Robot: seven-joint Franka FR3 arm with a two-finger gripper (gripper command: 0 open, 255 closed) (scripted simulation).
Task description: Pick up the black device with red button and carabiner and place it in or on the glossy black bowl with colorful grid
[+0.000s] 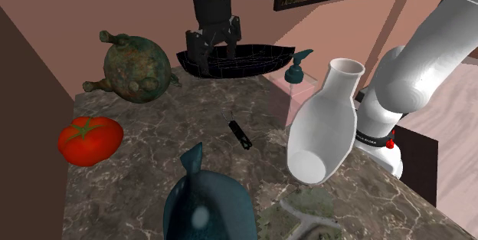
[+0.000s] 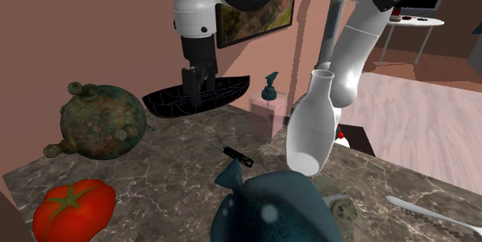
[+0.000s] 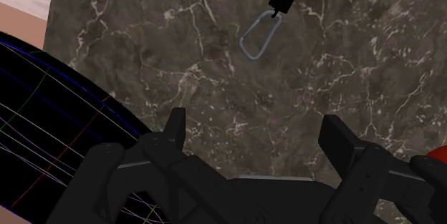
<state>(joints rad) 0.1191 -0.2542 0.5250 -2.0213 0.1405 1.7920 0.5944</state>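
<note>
1. The black device lay flat on the marble surface, near its middle and well apart from every edge. Its metal carabiner pointed toward the wall-side edge. No red button could be made out.
2. The glossy black bowl, marked with thin coloured grid lines, sat at the wall-side edge of the surface. Nothing was seen inside it.
3. The gripper hung above the surface just in front of the bowl. Its fingers stood wide apart and held nothing.
4. In the wrist view the carabiner lay on bare marble beyond the fingertips and did not sit between them.
5. Step in hand, as judged: the approach to the device. The pick was not yet made, and the placement remained undone.
6. The next move would call for the following:
   - Travel away from the bowl until the device body sits between the fingers.
   - Turn the wrist so the fingers close across the narrow body.
   - Descend close to the marble, since the device lies low and thin.
7. The white vase and the soap dispenser stood toward the stand-side edge, apart from the likely path.
</note>
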